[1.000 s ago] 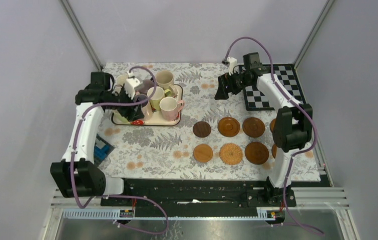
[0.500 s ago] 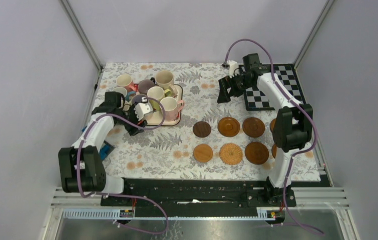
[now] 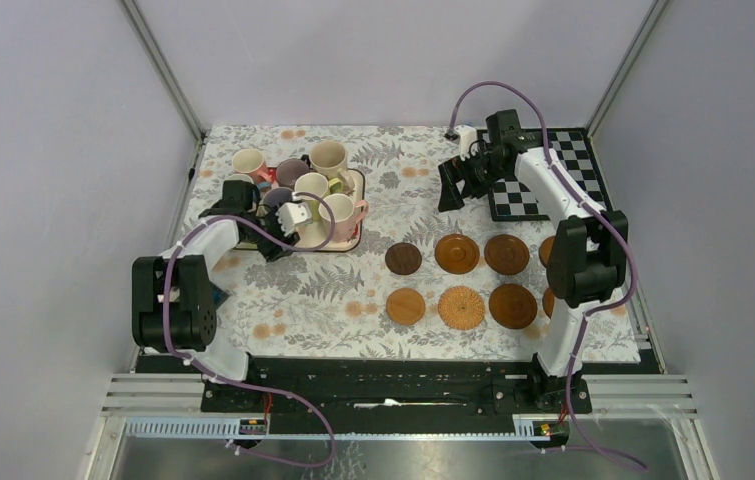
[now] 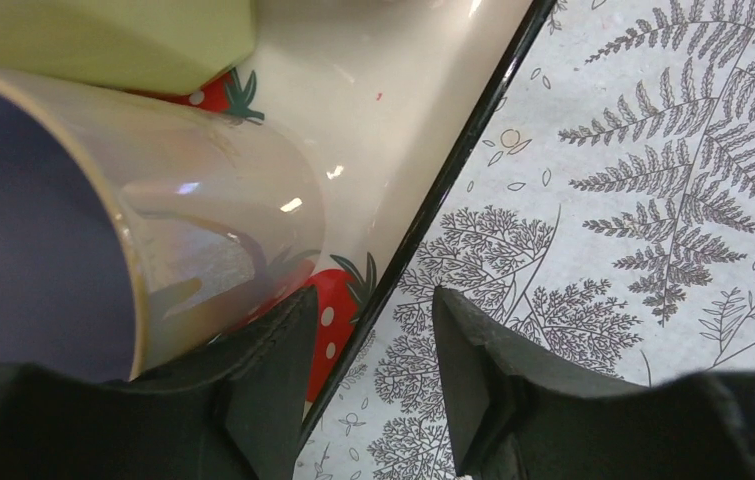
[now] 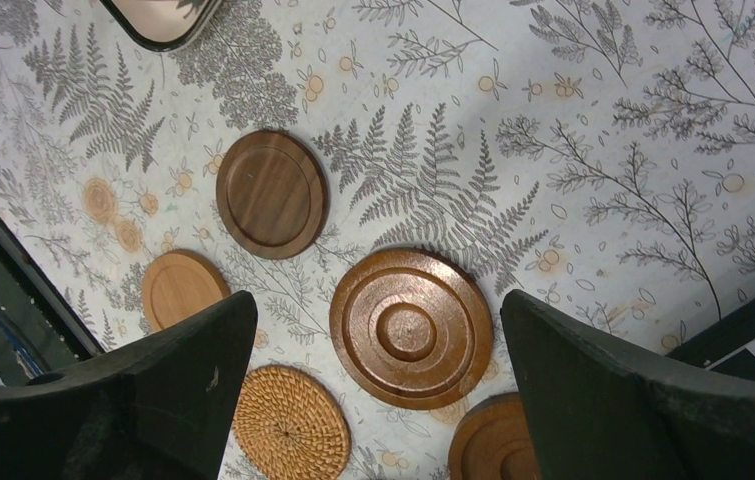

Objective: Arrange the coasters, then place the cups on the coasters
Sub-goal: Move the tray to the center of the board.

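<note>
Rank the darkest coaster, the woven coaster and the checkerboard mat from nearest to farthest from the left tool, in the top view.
1. Darkest coaster, right of the left tool, far row's left end.
2. Woven coaster, near row, farther right.
3. Checkerboard mat, far right corner.

The coasters are brown, cups pastel, tray cream strawberry-print, tablecloth grey fern-print.

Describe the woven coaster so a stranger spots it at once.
On the fern-print tablecloth, look right of the strawberry tray to two rows of brown coasters. In the top view's lower row, second from the left, lies the woven coaster: the only basket-weave one, between smooth wooden discs.
</note>
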Robot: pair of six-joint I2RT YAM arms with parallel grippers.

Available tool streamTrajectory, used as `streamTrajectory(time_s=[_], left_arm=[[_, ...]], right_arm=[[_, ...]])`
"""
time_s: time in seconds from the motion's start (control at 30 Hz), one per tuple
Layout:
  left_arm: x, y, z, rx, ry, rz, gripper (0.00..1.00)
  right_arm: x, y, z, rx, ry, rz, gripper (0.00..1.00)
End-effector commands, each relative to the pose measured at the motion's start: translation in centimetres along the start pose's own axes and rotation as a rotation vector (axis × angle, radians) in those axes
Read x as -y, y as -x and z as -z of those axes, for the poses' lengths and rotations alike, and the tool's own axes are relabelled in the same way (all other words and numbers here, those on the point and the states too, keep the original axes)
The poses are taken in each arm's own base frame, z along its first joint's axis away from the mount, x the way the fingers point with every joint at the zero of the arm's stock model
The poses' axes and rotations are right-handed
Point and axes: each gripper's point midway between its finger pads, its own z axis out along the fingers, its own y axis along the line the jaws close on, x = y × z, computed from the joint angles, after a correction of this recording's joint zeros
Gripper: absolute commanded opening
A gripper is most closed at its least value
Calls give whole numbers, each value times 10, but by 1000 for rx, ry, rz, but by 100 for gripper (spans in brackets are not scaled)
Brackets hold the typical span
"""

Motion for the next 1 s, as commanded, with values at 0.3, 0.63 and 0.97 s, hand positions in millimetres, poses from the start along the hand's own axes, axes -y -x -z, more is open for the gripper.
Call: streamTrajectory(time_s=[0.3,0.63,0.97], left_arm=[[4,-13,-22,-49,-73,-86,55],[36,-23,-31,-127,-177,-166,35],[91,-51,-16,-229,-331,-154,14]], right_arm=[[-7,2,25,19,-43,41,100],[-6,0,25,8,-49,43,100],[-6,1,24,12,-42,41,100]])
